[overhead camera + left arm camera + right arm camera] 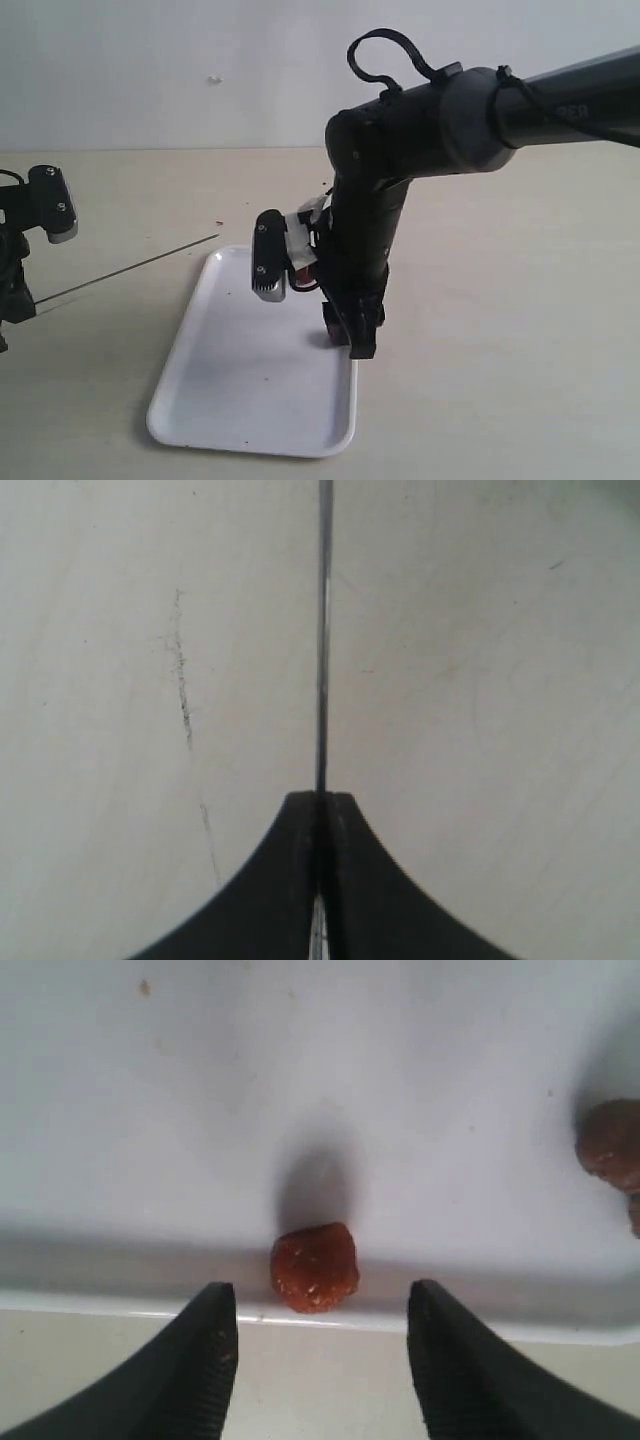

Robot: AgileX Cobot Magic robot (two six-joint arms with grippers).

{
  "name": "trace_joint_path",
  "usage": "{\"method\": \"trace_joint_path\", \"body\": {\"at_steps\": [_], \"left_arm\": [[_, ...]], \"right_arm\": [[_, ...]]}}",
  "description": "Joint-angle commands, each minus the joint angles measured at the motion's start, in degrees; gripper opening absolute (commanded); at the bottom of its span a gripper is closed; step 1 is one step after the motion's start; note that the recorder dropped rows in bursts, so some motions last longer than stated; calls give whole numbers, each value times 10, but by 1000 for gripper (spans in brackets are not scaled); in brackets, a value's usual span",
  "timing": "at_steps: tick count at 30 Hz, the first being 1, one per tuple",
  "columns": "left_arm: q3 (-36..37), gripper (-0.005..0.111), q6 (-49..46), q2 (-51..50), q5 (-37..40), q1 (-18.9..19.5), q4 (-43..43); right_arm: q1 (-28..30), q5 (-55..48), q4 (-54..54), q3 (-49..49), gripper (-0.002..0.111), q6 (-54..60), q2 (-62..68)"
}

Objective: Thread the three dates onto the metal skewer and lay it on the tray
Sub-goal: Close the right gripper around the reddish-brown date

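A pale wall [150,70] stands behind a beige table [500,380]. At the far left, the left gripper [321,810] is clenched on the metal skewer [130,267], with its two black fingertips pressed together around the thin rod. The skewer runs from this grip up and to the right, above the table, and its free end is near the far left corner of the tray [240,380]. No date is on the visible part of the rod.

The white tray lies flat in the middle of the table. The right arm comes down over the right edge of the tray. The right gripper [320,1300] is released, its jaws wide apart. Between them, one date [315,1265] lies on the tray, just beside the rim, and neither finger touches it. A second date [610,1145] lies on the tray further away. A third date [634,1215] shows only partly at the picture edge, just beside the second.
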State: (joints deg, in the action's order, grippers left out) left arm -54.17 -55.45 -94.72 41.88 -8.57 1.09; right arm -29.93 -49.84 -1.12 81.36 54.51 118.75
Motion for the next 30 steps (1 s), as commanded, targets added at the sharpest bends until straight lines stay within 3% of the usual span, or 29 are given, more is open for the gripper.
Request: {"method": "trace_joint_path", "body": {"at_steps": [1,30], "left_arm": [[2,0,2,1,-4,0,-5],[2,0,2,1,-3,0,-6]], "right_arm": [[-7,24,11,2,52,9,-7],[-7,21,21,2,52,-7,33]]}}
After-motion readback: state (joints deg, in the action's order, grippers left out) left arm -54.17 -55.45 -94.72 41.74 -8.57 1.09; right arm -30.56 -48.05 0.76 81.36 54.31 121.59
